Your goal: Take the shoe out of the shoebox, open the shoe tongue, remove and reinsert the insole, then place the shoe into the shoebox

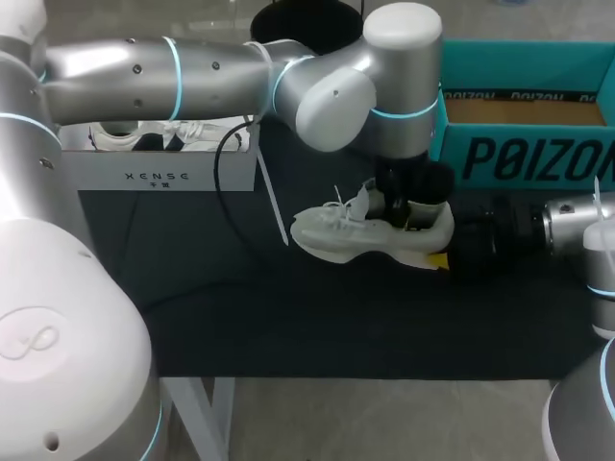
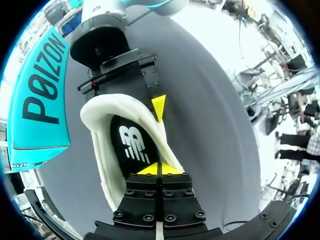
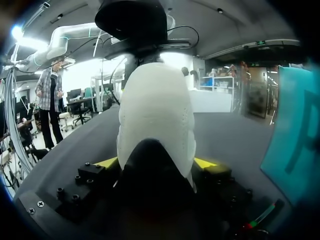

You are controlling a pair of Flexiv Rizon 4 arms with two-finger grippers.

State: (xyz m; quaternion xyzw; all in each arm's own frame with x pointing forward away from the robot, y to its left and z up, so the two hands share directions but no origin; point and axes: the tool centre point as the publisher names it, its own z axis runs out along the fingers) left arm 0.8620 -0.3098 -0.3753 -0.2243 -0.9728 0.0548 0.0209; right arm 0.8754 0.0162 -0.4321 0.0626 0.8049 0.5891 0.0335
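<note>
A white shoe [image 1: 351, 233] lies on its sole on the dark mat, heel toward the right. My right gripper [image 1: 437, 252] comes in from the right and is shut on its heel; in the right wrist view the heel [image 3: 155, 105] fills the gap between the yellow fingers [image 3: 206, 162]. My left gripper [image 2: 159, 169] points down into the shoe's opening, its tips shut together above the black insole [image 2: 132, 145]. Whether they pinch the insole I cannot tell. The teal shoebox [image 1: 519, 158] stands open behind the shoe at the right.
A white box [image 1: 159, 173] holding another white shoe stands at the back left, with a black cable [image 1: 223, 182] hanging beside it. The dark mat [image 1: 288, 317] reaches to the table's front edge.
</note>
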